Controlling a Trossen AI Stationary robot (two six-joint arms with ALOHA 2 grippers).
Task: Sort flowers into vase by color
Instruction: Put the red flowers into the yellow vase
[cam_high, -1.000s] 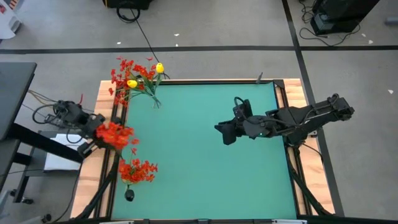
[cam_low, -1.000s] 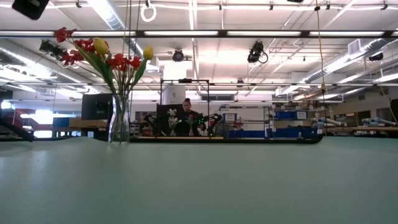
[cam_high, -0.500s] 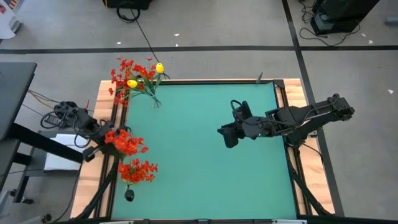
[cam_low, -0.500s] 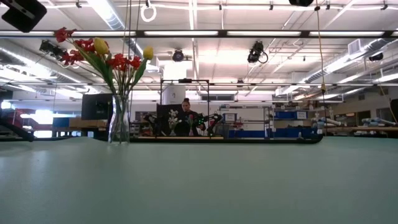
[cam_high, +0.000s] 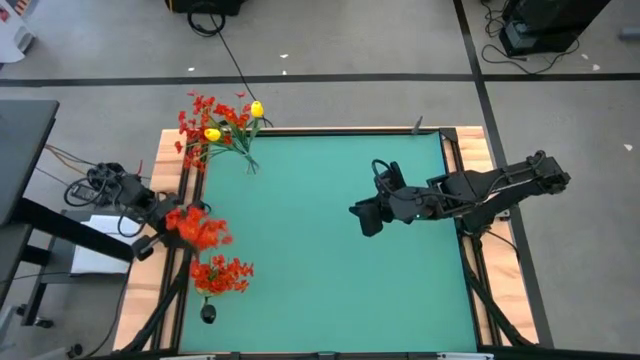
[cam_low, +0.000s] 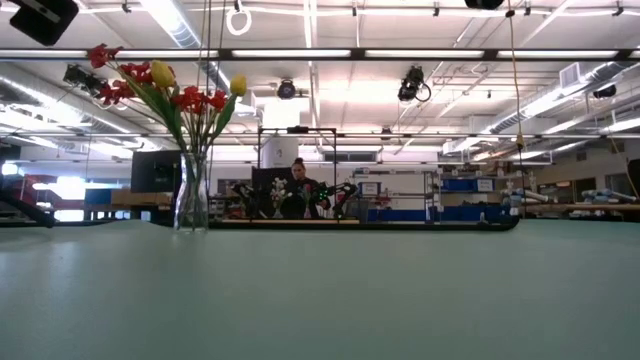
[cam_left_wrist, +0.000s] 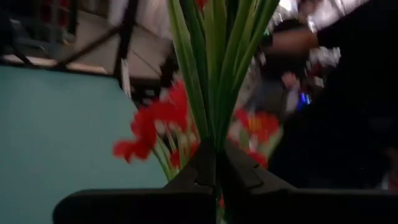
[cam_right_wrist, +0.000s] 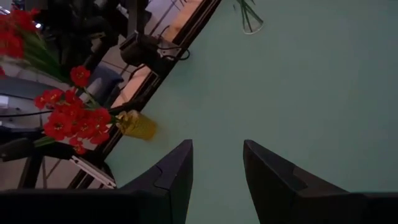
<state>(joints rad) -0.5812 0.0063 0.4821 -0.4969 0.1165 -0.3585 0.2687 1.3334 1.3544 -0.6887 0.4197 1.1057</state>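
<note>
Green table (cam_high: 320, 250) held a mixed glass vase (cam_low: 192, 195); sorting looked unfinished. Left gripper (cam_left_wrist: 216, 171), at the left edge, pinched a red spray (cam_high: 198, 229); right gripper (cam_right_wrist: 216, 163) hovered mid-table, parted, empty.

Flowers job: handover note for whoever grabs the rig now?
Left gripper: shut on a red spray, held at the table's left edge.
Right gripper: open, empty, hovering over the table right of centre.
Far-left glass vase: mixed red and yellow flowers.
Near-left vase: red flowers only.
Done: some reds appear to be moved.
Left: place the held spray, likely with the reds; the mixed bunch is not yet sorted.
</note>
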